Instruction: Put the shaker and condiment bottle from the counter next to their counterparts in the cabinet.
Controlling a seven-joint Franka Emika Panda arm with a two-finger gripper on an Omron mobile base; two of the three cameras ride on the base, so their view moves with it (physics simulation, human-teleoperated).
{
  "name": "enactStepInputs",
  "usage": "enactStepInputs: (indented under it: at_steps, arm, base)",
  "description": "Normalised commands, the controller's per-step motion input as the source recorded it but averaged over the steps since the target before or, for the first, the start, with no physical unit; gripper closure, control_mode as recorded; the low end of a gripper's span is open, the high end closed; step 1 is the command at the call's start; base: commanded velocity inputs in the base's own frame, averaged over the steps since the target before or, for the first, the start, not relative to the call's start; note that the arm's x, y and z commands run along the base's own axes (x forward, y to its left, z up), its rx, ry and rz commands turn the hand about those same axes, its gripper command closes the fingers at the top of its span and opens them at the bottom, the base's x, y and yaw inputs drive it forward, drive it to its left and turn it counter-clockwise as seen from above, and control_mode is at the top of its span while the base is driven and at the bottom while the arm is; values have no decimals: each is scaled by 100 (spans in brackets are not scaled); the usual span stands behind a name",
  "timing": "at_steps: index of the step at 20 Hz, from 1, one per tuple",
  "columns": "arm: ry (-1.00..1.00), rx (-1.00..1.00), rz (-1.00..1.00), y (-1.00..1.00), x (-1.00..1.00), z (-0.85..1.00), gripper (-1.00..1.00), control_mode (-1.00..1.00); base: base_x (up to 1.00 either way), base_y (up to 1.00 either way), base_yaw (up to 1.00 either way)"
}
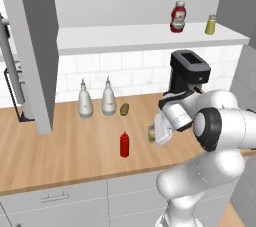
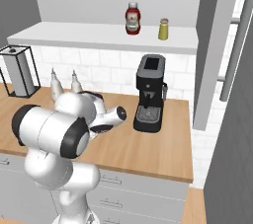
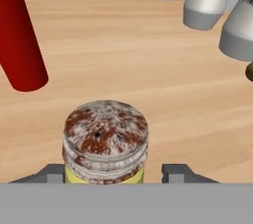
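The shaker [image 3: 106,141], olive-yellow with a speckled grey cap, stands on the counter [image 1: 65,146] between the fingertips of my gripper [image 3: 118,172]. The left finger is against it and a narrow gap shows at the right finger, so the jaws are still open. In the left base view the shaker [image 1: 151,133] peeks out beside my hand. The slim red condiment bottle [image 1: 124,144] stands upright just left of it [image 3: 20,45]. On the cabinet shelf [image 1: 125,38] stand the counterparts: a labelled red bottle [image 1: 178,17] and a twin shaker [image 1: 211,24].
A black coffee machine [image 1: 189,73] stands on the counter behind my hand. Two grey-white spouted bottles [image 1: 85,101] [image 1: 109,98] and a small olive object [image 1: 124,109] stand near the wall. A grey open cabinet door [image 1: 35,46] hangs at the left.
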Motion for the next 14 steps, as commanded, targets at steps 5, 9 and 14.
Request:
enactStepInputs:
  at_steps: [5,9,14]
  arm:
    - [-3,1,0,2,0,30,100,-100]
    - [-1,10,-6,-8,0,94,100,-100]
    - [0,15,-18,-18,3,95,100,-100]
  base:
    - [0,0,0]
    - [0,0,0]
    - [0,0,0]
